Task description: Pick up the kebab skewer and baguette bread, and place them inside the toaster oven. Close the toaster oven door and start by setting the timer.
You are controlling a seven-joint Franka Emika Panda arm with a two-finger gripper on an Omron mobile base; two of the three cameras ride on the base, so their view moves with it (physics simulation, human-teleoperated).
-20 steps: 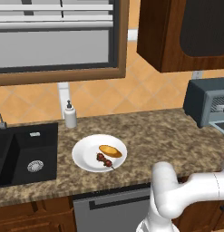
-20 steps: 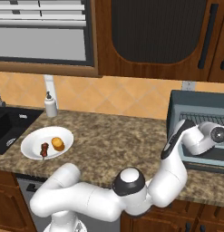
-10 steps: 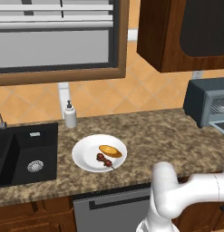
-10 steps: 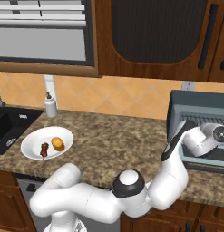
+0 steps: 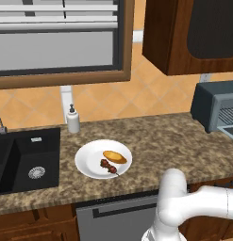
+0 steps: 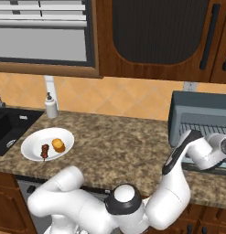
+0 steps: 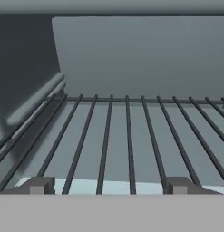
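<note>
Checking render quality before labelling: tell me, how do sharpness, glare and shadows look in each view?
Left base view: crisp, flat lighting, faint shadow under the white plate. Right base view: equally sharp, no glare on the toaster oven. Hand view: rack bars sharp, soft grey shading on the interior walls.

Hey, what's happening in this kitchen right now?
The robot arm has its open gripper at the mouth of the toaster oven, looking in over the bare wire rack and holding nothing. The kebab skewer and baguette bread lie on the white plate near the sink, so neither is loaded yet.
</note>
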